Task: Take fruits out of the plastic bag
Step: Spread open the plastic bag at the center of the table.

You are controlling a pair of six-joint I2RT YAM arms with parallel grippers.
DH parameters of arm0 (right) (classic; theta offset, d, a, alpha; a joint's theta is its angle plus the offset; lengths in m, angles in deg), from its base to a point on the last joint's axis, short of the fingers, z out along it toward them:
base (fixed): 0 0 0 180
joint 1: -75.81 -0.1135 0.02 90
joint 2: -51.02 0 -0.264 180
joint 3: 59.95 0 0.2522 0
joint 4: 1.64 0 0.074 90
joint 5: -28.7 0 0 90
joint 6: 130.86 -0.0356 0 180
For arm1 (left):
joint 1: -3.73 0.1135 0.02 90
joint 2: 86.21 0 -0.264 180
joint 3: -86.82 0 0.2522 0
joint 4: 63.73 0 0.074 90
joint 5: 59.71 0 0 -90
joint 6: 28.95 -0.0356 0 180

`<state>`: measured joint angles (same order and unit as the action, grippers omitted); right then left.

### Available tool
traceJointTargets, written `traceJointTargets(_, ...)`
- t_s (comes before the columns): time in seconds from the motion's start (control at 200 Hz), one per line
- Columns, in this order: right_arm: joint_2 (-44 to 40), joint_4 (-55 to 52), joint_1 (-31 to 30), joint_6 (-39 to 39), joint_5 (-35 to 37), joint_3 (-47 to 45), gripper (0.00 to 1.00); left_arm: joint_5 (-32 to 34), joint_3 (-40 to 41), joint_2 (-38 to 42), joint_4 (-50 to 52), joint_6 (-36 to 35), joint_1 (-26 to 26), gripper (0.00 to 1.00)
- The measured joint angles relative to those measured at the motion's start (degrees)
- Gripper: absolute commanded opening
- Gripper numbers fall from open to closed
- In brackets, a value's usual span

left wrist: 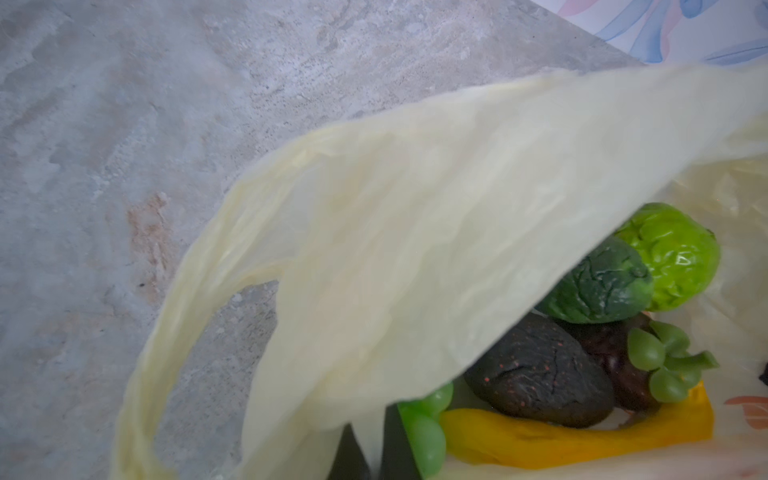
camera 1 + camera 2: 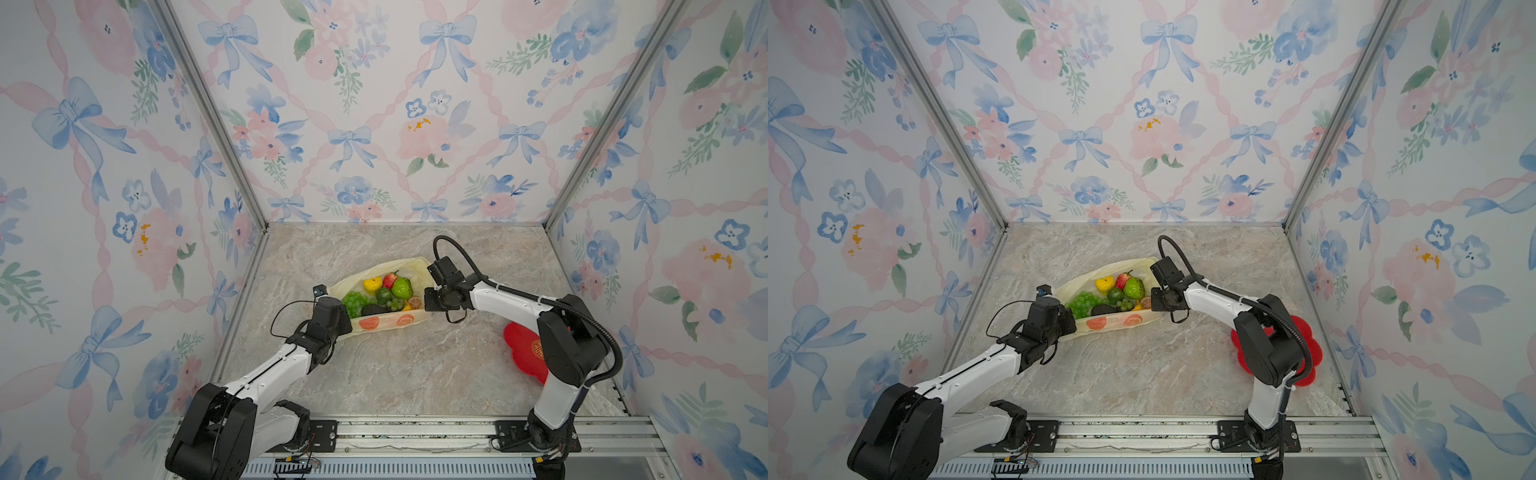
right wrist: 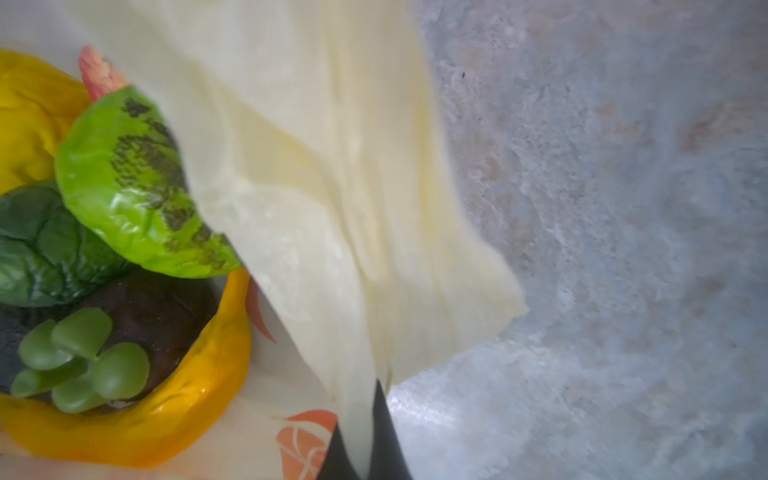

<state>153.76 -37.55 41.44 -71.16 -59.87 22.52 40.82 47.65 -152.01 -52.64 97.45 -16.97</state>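
Note:
The pale yellow plastic bag [image 2: 382, 322] lies mid-table with its mouth spread wide in both top views. Inside show the fruits: green grapes [image 2: 355, 302], yellow citrus [image 2: 372, 284], red apple [image 2: 390, 280], bumpy green citrus [image 2: 402, 288], lime [image 2: 383, 295] and avocado [image 2: 372, 309]. My left gripper [image 1: 374, 453] is shut on the bag's film [image 1: 395, 232] at its left end, beside a grape bunch [image 1: 424, 428] and the banana [image 1: 573, 440]. At the right end my right gripper [image 3: 365, 440] is shut on the bag's rim [image 3: 316, 166], close to the bumpy citrus [image 3: 120, 195].
A red flower-shaped plate [image 2: 523, 351] lies at the right, partly hidden behind my right arm [image 2: 561, 332]. Flowered walls close in the table on three sides. A metal rail [image 2: 415, 432] carrying both arm bases runs along the front edge.

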Motion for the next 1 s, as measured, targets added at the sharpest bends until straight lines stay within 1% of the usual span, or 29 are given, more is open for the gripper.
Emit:
traceJointTargets(0.065,-1.0,1.3,0.5,-0.4,-0.6,-1.6,0.0,-1.4,0.0,0.0,0.1,0.5,0.0,0.24)
traceJointTargets(0.21,-1.3,2.6,0.6,-0.4,-0.6,-3.0,0.0,-2.1,-0.2,0.0,2.4,0.8,-1.3,0.58)
traceJointTargets(0.29,-2.0,2.9,0.6,-0.2,-0.5,-3.8,0.0,-0.8,-1.7,0.4,6.6,0.1,-3.0,0.73)
traceJointTargets(0.355,-2.8,2.8,0.6,0.4,-0.2,-4.1,0.0,2.3,-3.8,1.0,10.8,0.2,-4.6,0.8)
traceJointTargets(0.48,-4.7,2.7,0.6,1.9,0.6,-4.1,0.0,8.6,-8.7,2.4,16.8,0.0,-7.5,0.89)
traceJointTargets(0.545,-5.7,2.7,0.6,2.7,0.8,-4.3,0.0,11.7,-11.2,2.6,18.4,-0.6,-8.8,0.9)
traceJointTargets(0.62,-6.5,2.7,0.6,3.6,1.1,-4.4,0.0,14.2,-14.9,0.9,20.1,-1.9,-10.0,0.92)
traceJointTargets(0.73,-6.6,2.7,0.6,4.6,1.4,-5.1,0.0,15.9,-21.4,-5.4,20.4,-3.8,-10.7,0.94)
traceJointTargets(0.81,-6.6,2.7,0.6,5.0,1.4,-5.9,0.0,16.9,-25.4,-10.8,20.4,-5.2,-10.8,0.92)
traceJointTargets(0.88,-6.9,2.7,0.6,5.3,1.4,-6.6,0.0,17.8,-28.5,-16.1,20.4,-6.4,-10.8,0.83)
traceJointTargets(0.945,-7.2,2.7,0.5,5.5,1.4,-6.9,0.0,17.8,-30.5,-20.5,20.4,-7.2,-10.3,0.7)
traceJointTargets(1.0,-7.7,2.7,0.5,5.7,1.6,-7.2,0.0,17.2,-31.5,-23.8,20.3,-7.3,-8.7,0.59)
